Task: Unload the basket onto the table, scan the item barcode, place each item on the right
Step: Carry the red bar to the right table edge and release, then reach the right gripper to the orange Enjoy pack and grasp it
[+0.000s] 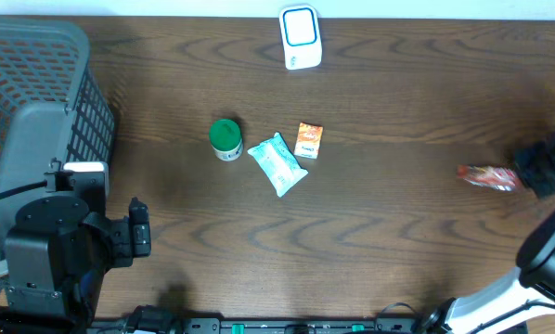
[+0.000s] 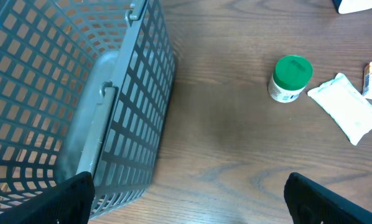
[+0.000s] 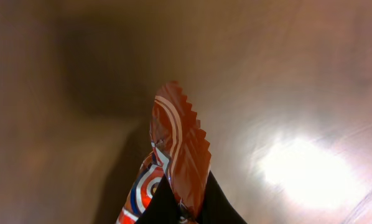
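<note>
Wrapper (image 3: 176, 149) lower end behind jaws

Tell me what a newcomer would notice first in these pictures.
Probably the shiny red wrapper pinched in the right gripper at the far right of the overhead view; it also shows at the lower middle of the right wrist view. Next come the big grey mesh basket at far left and the small cluster in the middle: a green-lidded jar, a white pouch and an orange box.

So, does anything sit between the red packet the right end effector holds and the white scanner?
Nothing visible: only bare table between the packet and the scanner. The orange box, pouch and jar lie off to the side.
</note>
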You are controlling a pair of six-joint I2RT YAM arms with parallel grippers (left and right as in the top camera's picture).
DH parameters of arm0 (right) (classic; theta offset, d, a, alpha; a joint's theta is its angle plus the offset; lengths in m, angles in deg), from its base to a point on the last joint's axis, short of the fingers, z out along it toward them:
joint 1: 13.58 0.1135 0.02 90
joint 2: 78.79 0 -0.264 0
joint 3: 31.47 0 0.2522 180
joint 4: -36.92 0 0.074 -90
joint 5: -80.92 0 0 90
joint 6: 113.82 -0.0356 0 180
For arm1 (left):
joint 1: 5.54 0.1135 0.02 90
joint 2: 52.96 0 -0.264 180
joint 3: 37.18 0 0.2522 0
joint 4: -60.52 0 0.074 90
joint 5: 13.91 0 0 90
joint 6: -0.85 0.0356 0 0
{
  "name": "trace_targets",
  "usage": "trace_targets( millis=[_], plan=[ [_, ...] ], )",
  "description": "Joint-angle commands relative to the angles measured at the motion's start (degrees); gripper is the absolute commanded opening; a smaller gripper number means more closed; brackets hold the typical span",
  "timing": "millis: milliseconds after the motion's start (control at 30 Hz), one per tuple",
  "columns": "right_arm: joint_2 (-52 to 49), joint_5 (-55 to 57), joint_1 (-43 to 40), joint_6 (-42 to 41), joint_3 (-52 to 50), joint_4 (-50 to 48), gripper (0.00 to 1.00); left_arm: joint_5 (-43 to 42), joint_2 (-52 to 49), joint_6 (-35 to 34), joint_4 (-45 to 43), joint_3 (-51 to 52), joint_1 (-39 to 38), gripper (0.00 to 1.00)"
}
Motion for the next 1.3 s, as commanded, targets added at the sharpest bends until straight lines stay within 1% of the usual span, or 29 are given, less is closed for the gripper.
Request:
trace_targets(
  millis=[0,167,200,300,333,400,433,467,500,533,567,667,800,1000,1033,1100,1167,1200,1233,1267],
  plan=[
    [0.4,1.2,-6.6,2.9,-2.7,-2.6,0.01,0.3,0.0,-0.3,0.1,0.1,0.2,0.98],
    [0.6,-1.0,-14.4,3.0,-1.4,-3.0,0.01,0.3,0.0,-0.3,0.1,0.1,0.2,0.98],
    [0.7,-2.4,-15.4,3.8,-1.0,-3.0,0.01,0.3,0.0,-0.3,0.1,0.1,0.2,0.98],
    [0.9,-11.2,-18.2,6.5,2.4,-2.5,0.02,0.3,0.0,-0.3,0.1,0.1,0.2,0.98],
    [1.1,-13.5,-18.6,7.6,3.7,-2.0,0.04,0.3,0.0,-0.3,0.1,0.1,0.2,0.98],
    [1.9,-15.8,-19.0,8.9,7.6,0.5,0.13,0.3,0.0,-0.3,0.1,0.1,0.2,0.98],
    [2.3,-15.8,-18.9,9.5,9.6,1.9,0.19,0.3,0.0,-0.3,0.1,0.1,0.2,0.98],
    [2.8,-15.8,-18.7,10.3,11.6,3.2,0.29,0.3,0.0,-0.3,0.1,0.1,0.2,0.98],
    [3.8,-15.8,-18.2,11.9,15.2,5.8,0.56,0.3,0.0,-0.3,0.1,0.1,0.2,0.98],
    [4.7,-15.8,-17.6,12.5,17.5,7.4,0.86,0.3,0.0,-0.3,0.1,0.1,0.2,0.98],
    [5.9,-16.0,-16.7,12.4,20.1,9.2,0.99,0.3,0.0,-0.3,0.1,0.1,0.2,0.98],
    [9.2,-18.2,-13.7,12.4,22.8,11.5,0.99,0.3,0.0,-0.3,0.1,0.1,0.2,0.98],
    [12.4,-19.5,-4.9,10.8,22.7,13.3,0.99,0.3,0.0,-0.3,0.1,0.1,0.2,0.98],
    [11.5,-20.3,14.0,10.7,21.6,19.0,0.99,0.3,0.0,-0.3,0.1,0.1,0.2,0.98],
    [11.1,-20.3,17.9,10.7,21.0,19.1,0.97,0.3,0.0,-0.3,0.1,0.1,0.2,0.98],
    [10.0,-20.3,25.4,10.5,19.6,17.3,0.74,0.3,0.0,-0.3,0.1,0.1,0.2,0.98],
    [8.5,-19.8,31.6,10.2,18.3,14.2,0.62,0.3,0.0,-0.3,0.1,0.1,0.2,0.98],
    [7.5,-19.0,34.8,10.0,17.4,12.1,0.62,0.3,0.0,-0.3,0.1,0.1,0.2,0.98],
    [6.4,-18.5,37.4,9.6,16.7,9.9,0.67,0.3,0.0,-0.3,0.1,0.1,0.2,0.98],
    [5.2,-18.1,40.1,8.5,15.9,7.4,0.77,0.3,0.0,-0.3,0.1,0.1,0.2,0.98]
  ],
)
